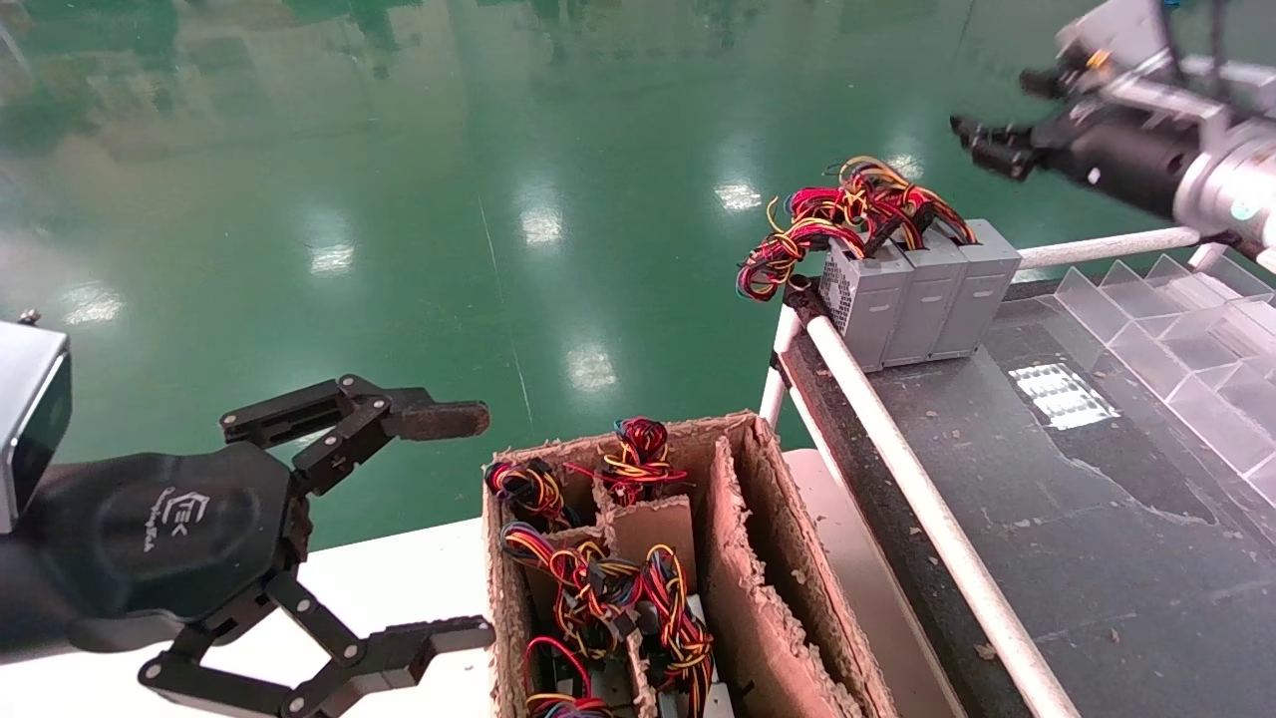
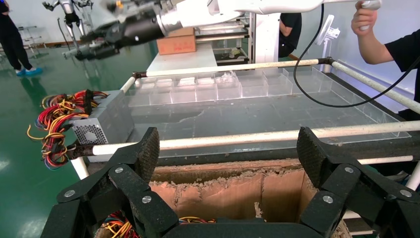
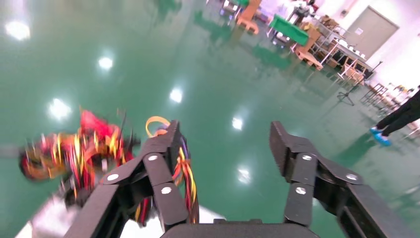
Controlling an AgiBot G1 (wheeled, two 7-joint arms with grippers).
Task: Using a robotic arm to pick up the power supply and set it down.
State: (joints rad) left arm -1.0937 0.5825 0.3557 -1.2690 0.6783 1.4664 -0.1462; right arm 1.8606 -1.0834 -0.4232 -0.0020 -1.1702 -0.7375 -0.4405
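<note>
Head view shows the back-off after a set-down: the black linkage-fingered left gripper (image 1: pixel 454 529), spread wide and empty, hovers beside the brown cardboard divider box (image 1: pixel 758 588) of grey metal, wire-bundled power supplies (image 1: pixel 598 598), needing descent onto one, while the right gripper (image 1: pixel 982 145), splayed and empty, draws back from the table's set-down units (image 1: pixel 922 289).

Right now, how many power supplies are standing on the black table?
3, side by side at the table's far left corner: left unit, middle unit, right unit. More may sit in the cardboard box, where only wires show.
</note>
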